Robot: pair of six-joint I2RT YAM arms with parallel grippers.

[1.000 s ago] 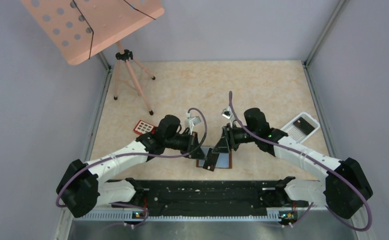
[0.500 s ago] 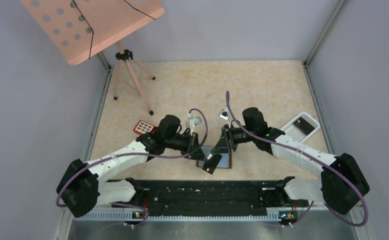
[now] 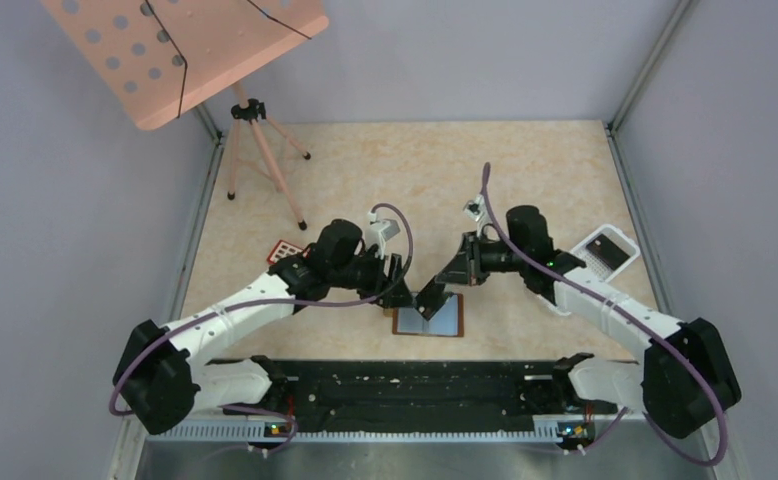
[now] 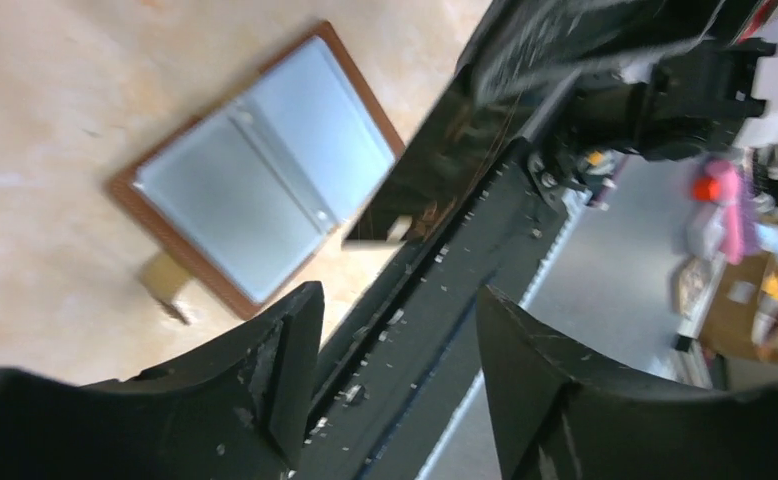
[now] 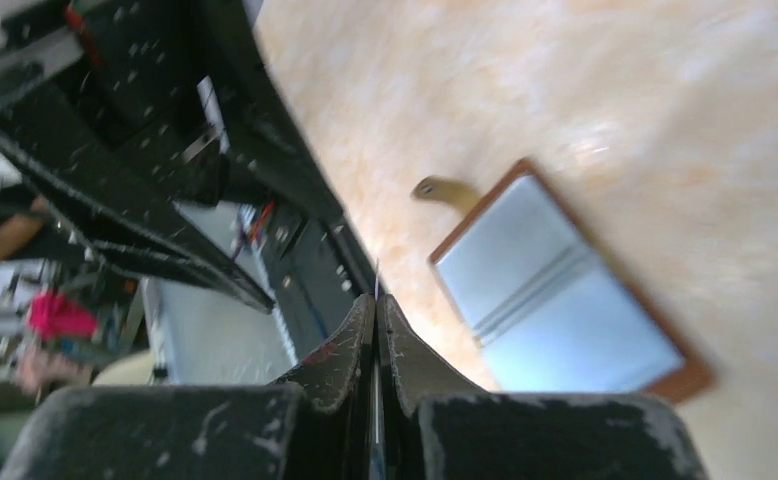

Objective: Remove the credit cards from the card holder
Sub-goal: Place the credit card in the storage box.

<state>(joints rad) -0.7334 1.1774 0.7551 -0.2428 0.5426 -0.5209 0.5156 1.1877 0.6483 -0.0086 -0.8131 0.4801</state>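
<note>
The card holder [image 3: 428,321] lies open and flat on the table near the front edge, brown rim up, blue-grey inside [image 4: 255,170] [image 5: 555,300]. Just above it a dark credit card [image 3: 431,299] hangs tilted, pinched at its upper end by my right gripper [image 3: 447,282], which is shut on it. In the right wrist view the card shows only as a thin edge between the closed fingers of the right gripper [image 5: 376,300]. My left gripper [image 3: 397,279] is open to the left of the card, apart from it. Nothing sits between the jaws of the left gripper [image 4: 397,295]; the card [image 4: 445,150] is beyond them.
A red keypad-like block [image 3: 287,250] lies behind the left arm. A white basket [image 3: 605,252] sits at the right. A pink stand on a tripod [image 3: 255,150] fills the back left. The black rail [image 3: 405,385] runs along the near edge.
The left gripper has opened and let go of the card. The right gripper has shut on the card and moved it a little toward the back.
</note>
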